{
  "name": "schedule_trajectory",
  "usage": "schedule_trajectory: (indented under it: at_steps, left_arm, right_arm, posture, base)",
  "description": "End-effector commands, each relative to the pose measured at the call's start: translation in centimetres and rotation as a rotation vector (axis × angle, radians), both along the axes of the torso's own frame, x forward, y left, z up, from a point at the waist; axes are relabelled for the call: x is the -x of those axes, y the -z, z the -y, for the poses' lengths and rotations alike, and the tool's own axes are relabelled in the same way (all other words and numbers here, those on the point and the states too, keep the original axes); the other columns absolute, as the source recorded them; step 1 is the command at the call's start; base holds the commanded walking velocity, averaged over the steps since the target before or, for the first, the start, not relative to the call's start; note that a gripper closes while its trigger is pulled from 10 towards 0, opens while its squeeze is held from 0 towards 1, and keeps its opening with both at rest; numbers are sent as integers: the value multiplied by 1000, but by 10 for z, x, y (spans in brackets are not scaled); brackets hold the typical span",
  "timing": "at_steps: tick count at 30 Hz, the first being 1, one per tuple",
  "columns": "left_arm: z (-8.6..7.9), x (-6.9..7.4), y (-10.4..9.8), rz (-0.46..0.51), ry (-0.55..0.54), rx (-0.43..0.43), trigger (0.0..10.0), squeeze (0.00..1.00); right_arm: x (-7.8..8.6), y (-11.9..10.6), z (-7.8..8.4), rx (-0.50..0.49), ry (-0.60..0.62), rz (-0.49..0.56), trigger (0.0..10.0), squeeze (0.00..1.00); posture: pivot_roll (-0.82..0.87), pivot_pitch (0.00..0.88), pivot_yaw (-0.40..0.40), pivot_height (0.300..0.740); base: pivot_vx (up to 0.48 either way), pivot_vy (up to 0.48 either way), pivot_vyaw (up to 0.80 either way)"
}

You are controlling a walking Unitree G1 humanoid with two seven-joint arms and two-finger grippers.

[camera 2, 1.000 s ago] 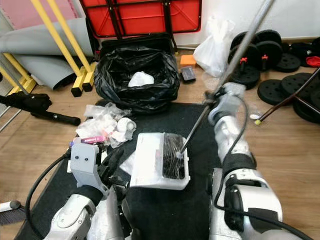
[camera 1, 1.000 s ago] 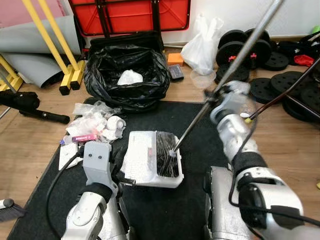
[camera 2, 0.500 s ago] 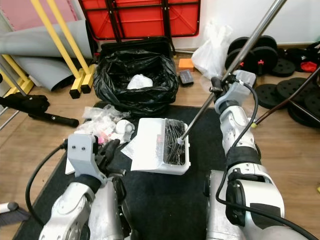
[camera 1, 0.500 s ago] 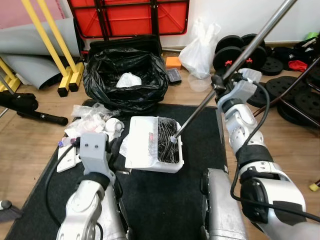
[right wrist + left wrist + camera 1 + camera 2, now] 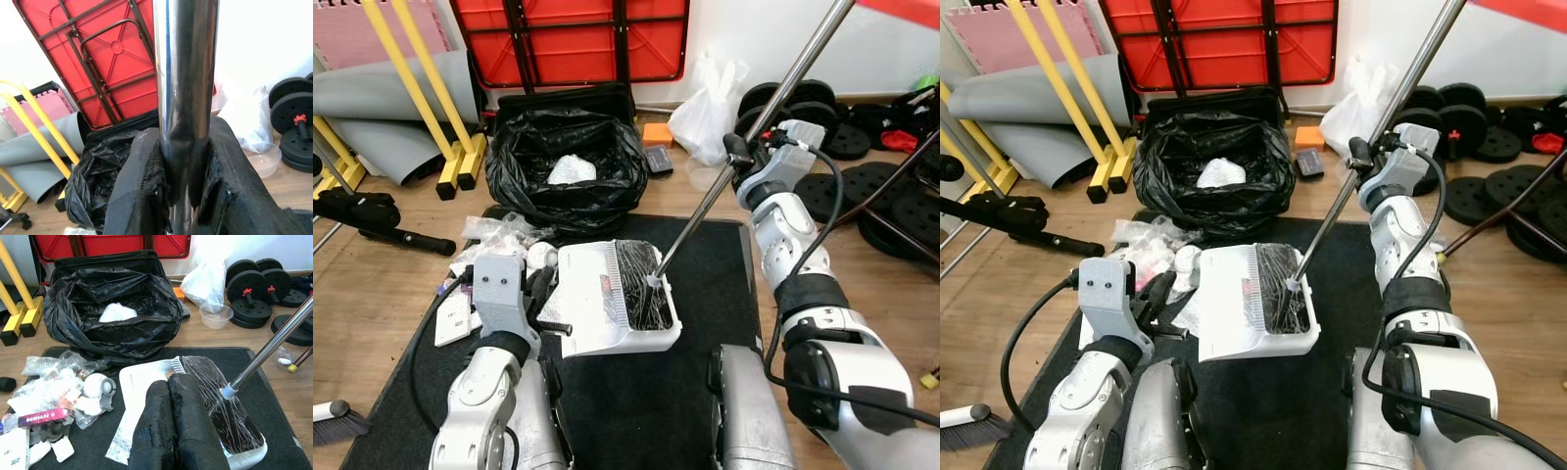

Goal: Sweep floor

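Head views, centre of frame: a white dustpan (image 5: 612, 311) sits on the black mat (image 5: 636, 411), just in front of the robot's body, with a metal pole (image 5: 744, 147) rising from the pan's dark bristle end toward the upper right of the frame. The pole's long axis therefore runs diagonally, lower centre to upper right. The right gripper (image 5: 741, 157), at centre right of the frame, is clamped on the pole partway up; the right wrist view shows its two fingers (image 5: 146, 196) pressed against either side of the shaft. The left gripper (image 5: 540, 294), at lower left of centre, lies just beside the pan's left edge; in the left wrist view its fingers (image 5: 176, 431) are pressed together over the pan's near side, and whether they pinch anything cannot be told. A pile of litter (image 5: 494, 245) lies on the mat at centre left, beyond the left gripper and just beside the pan. The open black bin bag (image 5: 563, 166) stands in the upper centre, directly beyond the pan. Judged from this layout, the litter is nearer the left arm, and the pan's load lies in line with the bag.
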State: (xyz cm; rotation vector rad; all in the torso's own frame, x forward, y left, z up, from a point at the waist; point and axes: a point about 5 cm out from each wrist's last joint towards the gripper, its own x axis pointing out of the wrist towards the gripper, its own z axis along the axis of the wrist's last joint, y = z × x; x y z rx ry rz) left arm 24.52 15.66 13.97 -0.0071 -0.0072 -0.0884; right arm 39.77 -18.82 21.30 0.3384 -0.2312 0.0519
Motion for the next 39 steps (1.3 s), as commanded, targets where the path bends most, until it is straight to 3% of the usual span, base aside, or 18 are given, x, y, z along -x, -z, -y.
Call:
schedule_trajectory:
  at_steps: [1, 12, 34, 39]
  left_arm:
    - [-7, -2, 2, -6, -115, -4, 10000, 0]
    - [-8, -6, 1, -2, -117, 11, 10000, 0]
    - [-12, -10, -2, 32, -130, -16, 10000, 0]
    - [-11, -11, 1, 3, -127, -17, 10000, 0]
  right_arm:
    - [-2, -30, -4, -15, -13, 112, 10000, 0]
    - [-2, -32, -3, -7, -8, 119, 10000, 0]
    - [-2, -32, -4, 7, -12, 122, 10000, 0]
    - [-1, -30, -3, 13, -14, 118, 10000, 0]
  posture:
    - [-16, 0, 16, 496]
    - [-15, 0, 15, 521]
    - [-14, 0, 12, 601]
    - [-15, 0, 12, 616]
  base:
    - [0, 0, 0]
    - [-157, 0, 0]
    - [0, 0, 0]
    - [0, 0, 0]
